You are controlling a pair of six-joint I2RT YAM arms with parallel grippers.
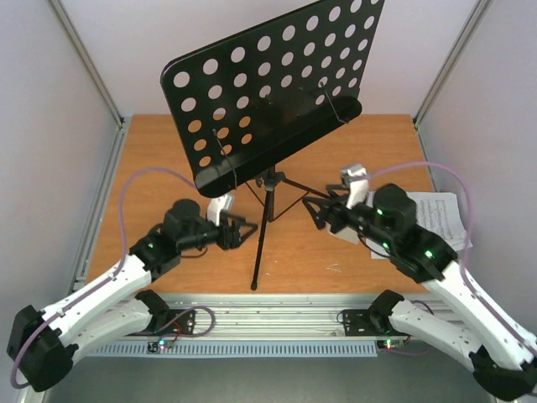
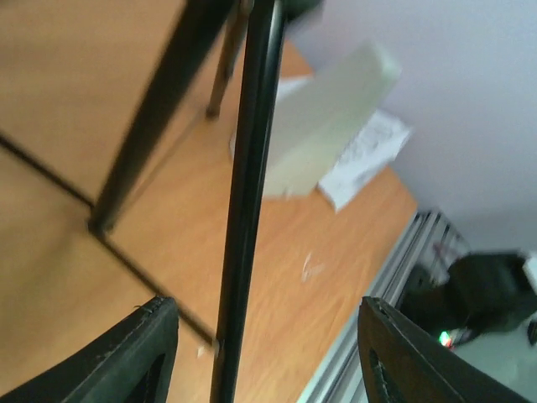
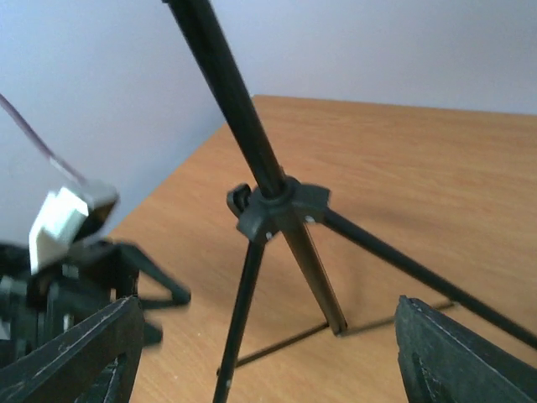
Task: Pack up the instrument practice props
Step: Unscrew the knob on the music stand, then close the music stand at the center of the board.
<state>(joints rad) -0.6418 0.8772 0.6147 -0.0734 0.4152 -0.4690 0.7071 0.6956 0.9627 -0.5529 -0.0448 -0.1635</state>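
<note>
We see the black music stand (image 1: 277,143) upright in the middle of the wooden surface (image 1: 151,159), its round-holed desk tilted and filling the upper centre of the overhead view. Its thin pole (image 1: 265,220) runs down to the lower centre of that view. The left gripper (image 1: 239,232) sits just left of the pole and the right gripper (image 1: 321,214) just right of it, both raised and pointing inward at the stand. In the left wrist view the left gripper's fingers (image 2: 126,357) are spread, and the pole passes between them, nearer the finger at the lower left of the frame, with a gap showing on both sides. In the right wrist view the right gripper's fingers (image 3: 461,357) are spread wide too and pinch nothing. The stand's hub (image 3: 281,206) and splayed legs (image 3: 310,269) stand ahead of them at the centre of the frame. The blurred left gripper shows at the left edge. The white metronome (image 2: 336,117) appears in the upper right of the left wrist view, beyond the pole. It seems to rest on the sheet of music (image 2: 369,151), though blur keeps us from being sure. In the overhead view the sheet lies flat at the right side of the surface, partly under the right arm.
</note>
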